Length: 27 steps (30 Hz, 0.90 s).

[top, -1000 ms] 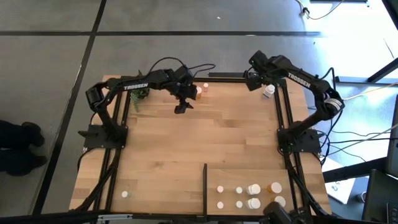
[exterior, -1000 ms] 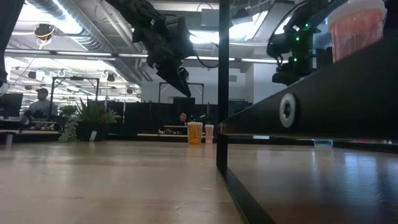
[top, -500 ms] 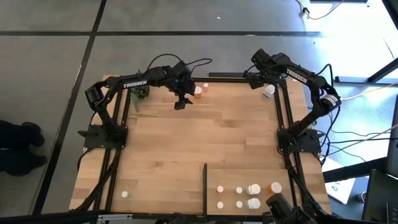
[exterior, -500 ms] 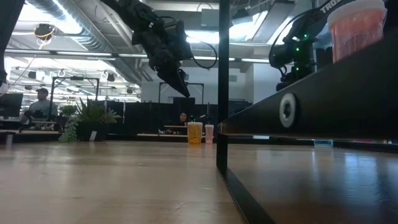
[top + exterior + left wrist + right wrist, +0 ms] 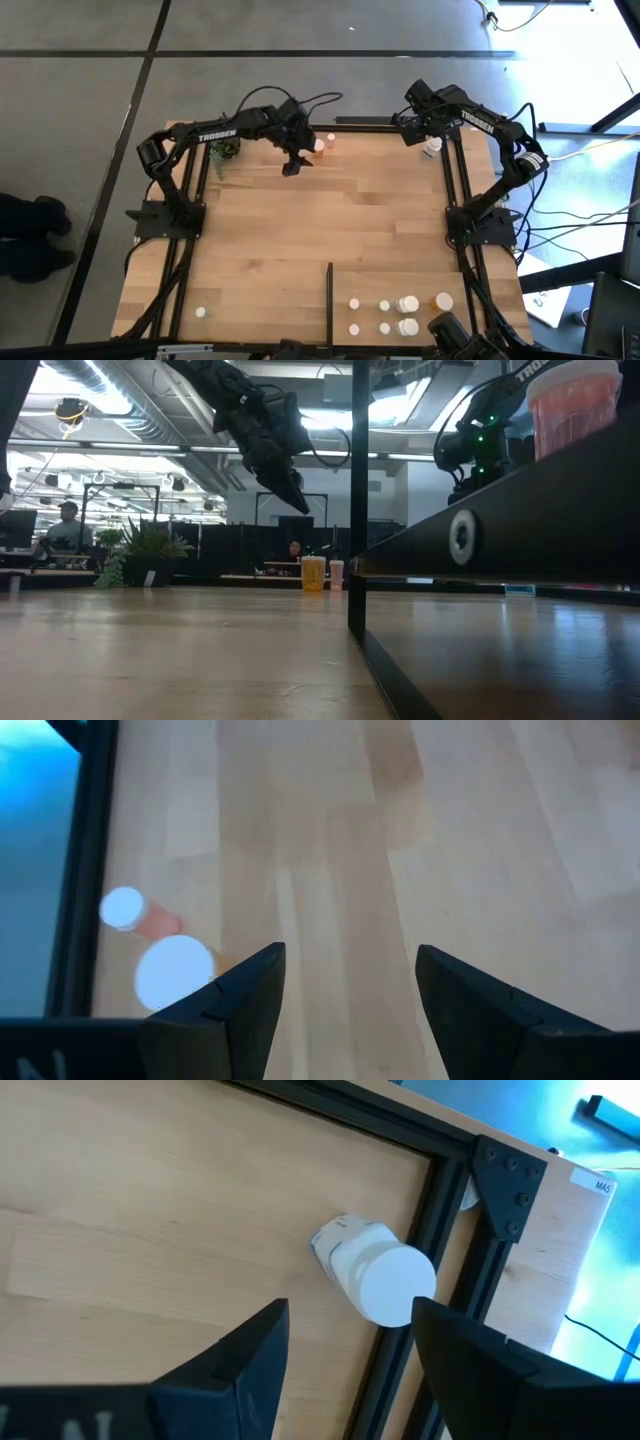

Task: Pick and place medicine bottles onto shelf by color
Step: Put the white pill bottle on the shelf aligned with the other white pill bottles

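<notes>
Two orange-amber bottles with white caps (image 5: 318,146) (image 5: 330,139) stand at the far edge; they also show in the left wrist view (image 5: 175,970) (image 5: 123,908). My left gripper (image 5: 293,166) is open and empty above the table, just left of them. A white bottle (image 5: 432,147) stands in the far right corner beside the black frame, seen closer in the right wrist view (image 5: 375,1270). My right gripper (image 5: 408,128) hovers open beside it. The shelf (image 5: 425,285) lies at the near right, and several white bottles and orange bottles stand on it.
A small green plant (image 5: 225,150) stands at the far left. One white bottle (image 5: 200,312) stands alone at the near left. The shelf's black strip (image 5: 330,300) rises as a thin wall. The middle of the wooden tabletop (image 5: 330,215) is bare.
My left gripper has gone a little toward the table's far edge, closer to the two orange bottles, staying open. My right arm has shifted slightly toward the far right corner. No bottle has moved.
</notes>
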{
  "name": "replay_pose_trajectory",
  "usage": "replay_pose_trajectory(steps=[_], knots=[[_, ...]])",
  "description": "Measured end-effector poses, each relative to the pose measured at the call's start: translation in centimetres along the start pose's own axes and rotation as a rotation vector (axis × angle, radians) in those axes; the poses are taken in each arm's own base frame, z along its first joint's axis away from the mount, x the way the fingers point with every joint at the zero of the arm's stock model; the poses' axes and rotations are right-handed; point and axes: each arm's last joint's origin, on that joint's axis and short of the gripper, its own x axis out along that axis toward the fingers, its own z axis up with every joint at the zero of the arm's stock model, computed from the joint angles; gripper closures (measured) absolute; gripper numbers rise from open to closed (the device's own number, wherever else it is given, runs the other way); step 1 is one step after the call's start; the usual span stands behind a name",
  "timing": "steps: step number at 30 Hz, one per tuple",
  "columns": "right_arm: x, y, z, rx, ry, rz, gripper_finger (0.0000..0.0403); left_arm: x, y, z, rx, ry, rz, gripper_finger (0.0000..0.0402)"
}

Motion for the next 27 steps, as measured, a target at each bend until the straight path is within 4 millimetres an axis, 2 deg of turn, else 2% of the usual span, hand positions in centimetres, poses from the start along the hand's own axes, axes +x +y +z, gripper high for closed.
replay_pose_trajectory(steps=[3, 7, 14, 27], knots=[[0.0, 0.0, 0.0, -0.001, 0.0, 0.0, 0.0189, 0.1, 0.4, -0.1, -0.004, -0.008, 0.013, 0.0182], [-0.1, 0.3, -0.1, -0.053, -0.003, 0.001, 0.0189, 1.2, 1.3, -0.6, -0.017, -0.009, 0.028, 0.0182], [-0.1, 0.4, -0.1, -0.09, -0.003, 0.013, 0.0189, 1.3, 2.3, -1.1, -0.062, -0.013, 0.049, 0.0182], [0.3, -0.5, 0.2, 0.111, -0.005, 0.009, 0.0189, 1.2, 2.4, -1.2, -0.066, -0.012, 0.05, 0.0182]])
